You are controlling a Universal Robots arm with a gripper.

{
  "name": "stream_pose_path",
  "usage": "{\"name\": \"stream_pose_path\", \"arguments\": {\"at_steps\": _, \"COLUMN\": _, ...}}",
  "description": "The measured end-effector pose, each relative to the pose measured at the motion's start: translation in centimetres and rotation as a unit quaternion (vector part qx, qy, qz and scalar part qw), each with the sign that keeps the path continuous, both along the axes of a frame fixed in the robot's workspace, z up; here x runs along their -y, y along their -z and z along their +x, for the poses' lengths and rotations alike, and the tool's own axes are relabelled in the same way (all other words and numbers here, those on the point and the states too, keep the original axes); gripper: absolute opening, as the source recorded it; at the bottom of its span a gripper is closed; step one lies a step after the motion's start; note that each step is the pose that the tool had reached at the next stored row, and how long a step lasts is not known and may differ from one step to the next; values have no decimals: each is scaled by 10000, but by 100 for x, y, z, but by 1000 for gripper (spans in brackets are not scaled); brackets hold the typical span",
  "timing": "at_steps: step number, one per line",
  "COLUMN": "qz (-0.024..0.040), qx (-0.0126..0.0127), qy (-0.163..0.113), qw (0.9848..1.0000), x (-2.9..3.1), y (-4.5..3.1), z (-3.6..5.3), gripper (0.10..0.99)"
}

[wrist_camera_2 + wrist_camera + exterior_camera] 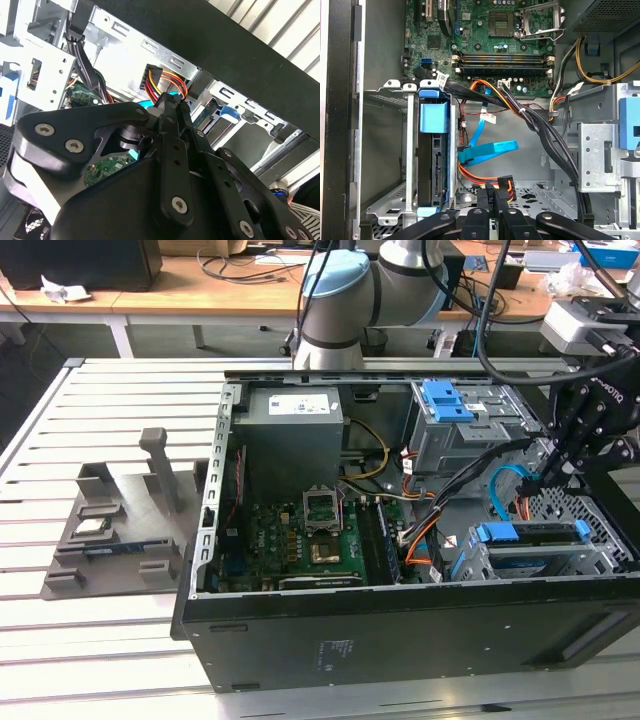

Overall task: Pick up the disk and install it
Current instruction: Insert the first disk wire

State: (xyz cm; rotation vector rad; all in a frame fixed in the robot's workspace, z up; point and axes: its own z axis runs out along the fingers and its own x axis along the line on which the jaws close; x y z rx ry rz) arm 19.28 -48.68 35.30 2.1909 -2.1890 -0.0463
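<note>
The disk (520,562), silver-grey with a bright blue bracket, lies in the lower drive cage (600,555) at the exterior view's right of the open computer case. In the first wrist view the disk (437,170) stands edge-on in its cage slot, blue bracket on top. My gripper (535,480) hangs inside the case just above and behind that cage. Its fingers are closed to a small gap in both wrist views. The gripper (489,194) tips sit right beside a black power connector (505,186) with red, orange and yellow wires. In the second wrist view my gripper (169,100) points at the same connector (151,80).
A grey power supply box (295,410) sits at the case's back, the motherboard (320,530) below it. A second cage with a blue latch (447,400) stands left of my gripper in the exterior view. A blue flat cable (487,150) and black cable bundles (545,130) cross the bay. A grey fixture (120,520) rests on the table.
</note>
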Motion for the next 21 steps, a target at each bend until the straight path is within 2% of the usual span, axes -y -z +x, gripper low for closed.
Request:
{"name": "stream_pose_path", "arguments": {"at_steps": 2, "qz": 0, "qx": 0, "qy": 0, "qw": 10000, "x": 10, "y": 0, "z": -2, "gripper": 169}}
{"name": "stream_pose_path", "arguments": {"at_steps": 6, "qz": -10, "qx": 0, "qy": -25, "qw": 10000, "x": 79, "y": 1, "z": -14, "gripper": 169}}
{"name": "stream_pose_path", "arguments": {"at_steps": 8, "qz": -16, "qx": 0, "qy": -37, "qw": 10000, "x": 166, "y": 2, "z": -26, "gripper": 169}}
{"name": "stream_pose_path", "arguments": {"at_steps": 17, "qz": -80, "qx": -4, "qy": -57, "qw": 10000, "x": 379, "y": 23, "z": -55, "gripper": 169}}
{"name": "stream_pose_path", "arguments": {"at_steps": 21, "qz": -87, "qx": -6, "qy": -72, "qw": 9999, "x": 399, "y": 67, "z": -81, "gripper": 169}}
